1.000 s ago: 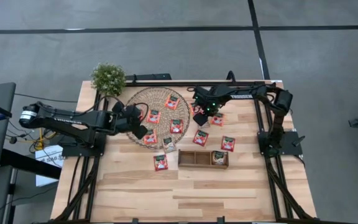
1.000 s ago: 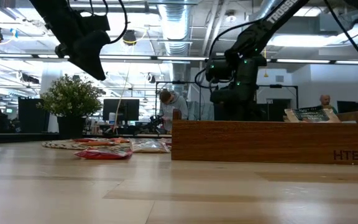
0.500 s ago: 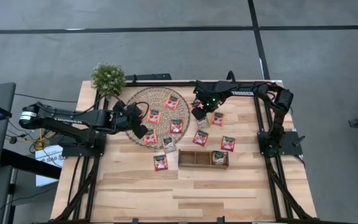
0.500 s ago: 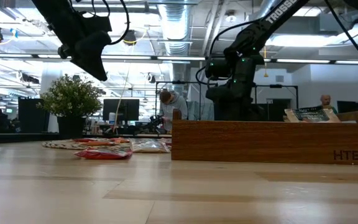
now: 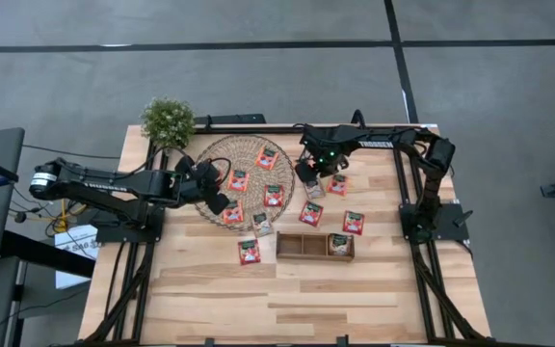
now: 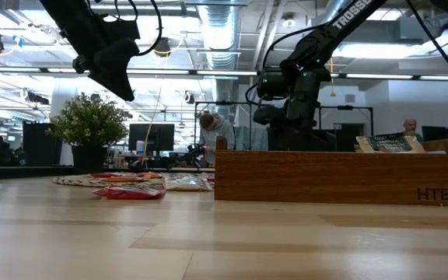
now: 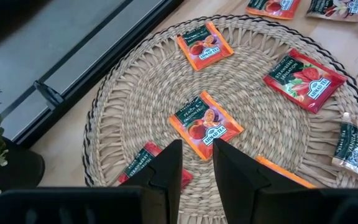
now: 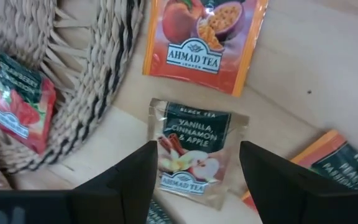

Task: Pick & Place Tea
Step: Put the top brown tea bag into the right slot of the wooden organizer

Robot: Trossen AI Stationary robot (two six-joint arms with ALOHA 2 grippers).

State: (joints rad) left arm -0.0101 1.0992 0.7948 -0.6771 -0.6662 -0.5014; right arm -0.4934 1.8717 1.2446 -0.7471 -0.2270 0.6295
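Small square tea sachets lie flat: several on the round woven mat (image 5: 244, 183), several on the table right of it, one red (image 5: 249, 252) near the tray. My right gripper (image 5: 307, 174) is open beside the mat's right edge. In its wrist view the fingers stand on either side of a pale grey-white sachet (image 8: 194, 152) lying on the wood; I cannot tell if they touch anything. My left gripper (image 5: 216, 189) hovers open above the mat's left part, an orange sachet (image 7: 205, 124) just beyond its fingertips.
The brown three-part wooden tray (image 5: 302, 247) sits near the table's middle, with a sachet (image 5: 340, 244) in its right compartment. A potted plant (image 5: 168, 120) stands at the far left corner. An orange sachet (image 8: 204, 37) lies just beyond the pale one. Bare wood fills the near half.
My right gripper has turned a little, staying almost in place. The sachets have stayed where they were.
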